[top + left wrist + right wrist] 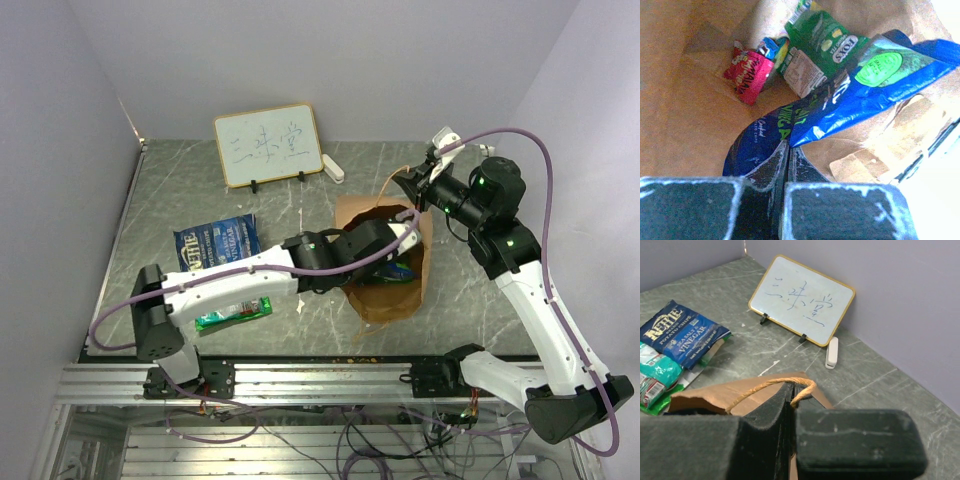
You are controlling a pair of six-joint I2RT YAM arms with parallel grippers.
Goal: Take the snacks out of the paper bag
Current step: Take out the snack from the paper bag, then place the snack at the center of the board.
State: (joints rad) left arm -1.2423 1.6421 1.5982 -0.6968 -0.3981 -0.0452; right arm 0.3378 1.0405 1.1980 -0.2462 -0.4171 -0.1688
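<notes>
The brown paper bag stands at mid-table with its mouth facing up. My right gripper is shut on its twisted paper handle and holds the mouth up. My left gripper reaches inside the bag. In the left wrist view its jaws are shut on the corner of a blue snack packet. Deeper in the bag lie a green packet and a red-pink packet. Three snacks lie out on the table: a dark blue chip packet, a teal packet and a green packet.
A white framed board with writing stands at the back, with a small white eraser beside it. Pale lavender walls close the back and both sides. The left arm's body crosses the table from its base to the bag.
</notes>
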